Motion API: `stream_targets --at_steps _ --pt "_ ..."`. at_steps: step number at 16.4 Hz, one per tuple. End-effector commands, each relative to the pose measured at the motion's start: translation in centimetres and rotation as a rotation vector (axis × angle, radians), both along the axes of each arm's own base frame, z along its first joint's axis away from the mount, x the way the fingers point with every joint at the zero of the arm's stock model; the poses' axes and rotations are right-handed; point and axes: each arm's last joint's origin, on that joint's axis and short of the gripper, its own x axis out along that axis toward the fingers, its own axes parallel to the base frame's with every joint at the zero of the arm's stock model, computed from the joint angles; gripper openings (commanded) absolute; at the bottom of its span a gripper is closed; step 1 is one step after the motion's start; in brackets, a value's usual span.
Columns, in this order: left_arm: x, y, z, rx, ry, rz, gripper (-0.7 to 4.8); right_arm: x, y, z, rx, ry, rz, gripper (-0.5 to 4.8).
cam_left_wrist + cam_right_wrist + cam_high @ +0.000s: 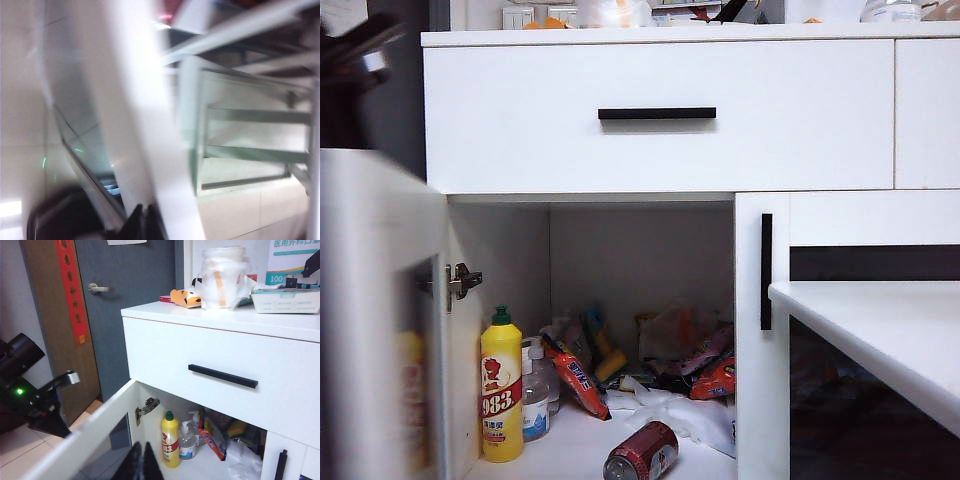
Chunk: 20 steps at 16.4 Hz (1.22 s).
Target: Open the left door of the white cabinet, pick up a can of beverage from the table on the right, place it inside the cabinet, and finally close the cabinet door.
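Exterior: the can of beverage [642,452] lies on its side inside the white cabinet [660,120], near a yellow bottle [501,388]; the left door [375,310] stands open.

Left wrist: left gripper [145,220] pressed together, empty — blurred beside the door.

Right wrist: right gripper [140,460] closed, empty, above the door's edge.

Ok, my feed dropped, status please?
Left gripper and right gripper shut, empty. Can of beverage on its side inside white cabinet. Left door open.
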Motion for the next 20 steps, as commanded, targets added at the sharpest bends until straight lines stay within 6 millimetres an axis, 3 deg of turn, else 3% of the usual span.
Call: stream_targets --at_steps 1,4,7,12,16,20 --pt "0.5 -2.9 0.9 -0.039 -0.146 -0.121 -0.06 0.1 0.1 0.2 0.005 -0.010 0.000 -0.05" --pt "1.4 -4.9 0.9 -0.067 -0.203 -0.125 -0.06 0.1 0.1 0.1 0.000 -0.005 0.000 -0.06" --pt "1.3 -5.5 0.8 -0.040 -0.209 -0.116 -0.06 0.5 0.4 -0.1 -0.017 0.013 -0.001 -0.06" --pt "1.7 -9.6 -0.3 0.068 -0.568 -0.180 -0.06 0.5 0.5 -0.1 -0.019 0.015 -0.002 -0.06" --pt "3.9 -13.0 -3.4 0.037 -0.650 -0.205 -0.06 0.5 0.5 -0.3 -0.033 0.030 -0.002 -0.06" --pt "5.9 -14.1 -6.6 0.047 -0.653 -0.190 -0.06 0.5 0.5 -0.6 -0.052 0.051 -0.006 -0.06"
